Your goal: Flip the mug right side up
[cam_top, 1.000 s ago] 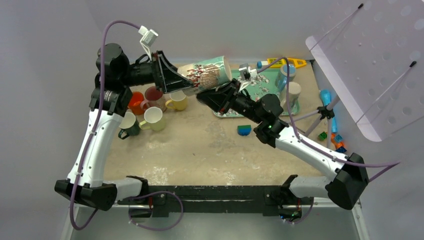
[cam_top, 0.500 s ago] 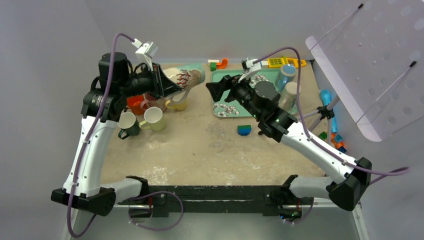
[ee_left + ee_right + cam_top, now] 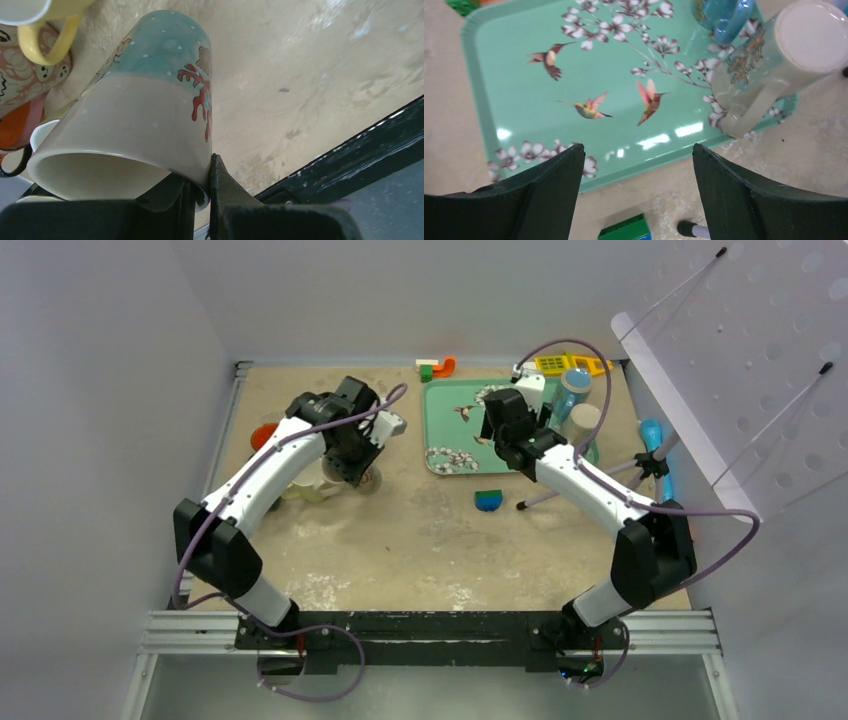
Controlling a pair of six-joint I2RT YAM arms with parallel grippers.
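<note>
top view | mug (image 3: 370, 480) mostly hidden under left hand (image 3: 355, 456) | blue cup (image 3: 722, 15) visible

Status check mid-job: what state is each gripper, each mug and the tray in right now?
Left gripper, shut on the rim of the painted mug.
Painted mug, tilted, mouth towards the wrist, base towards the table.
Right gripper, open, holding nothing, above the tray.
Tray, flat on the table.
Cream mug, standing at the tray's corner, closed end up.
Blue mug, beside the cream one; which end is up, cannot tell.
</note>
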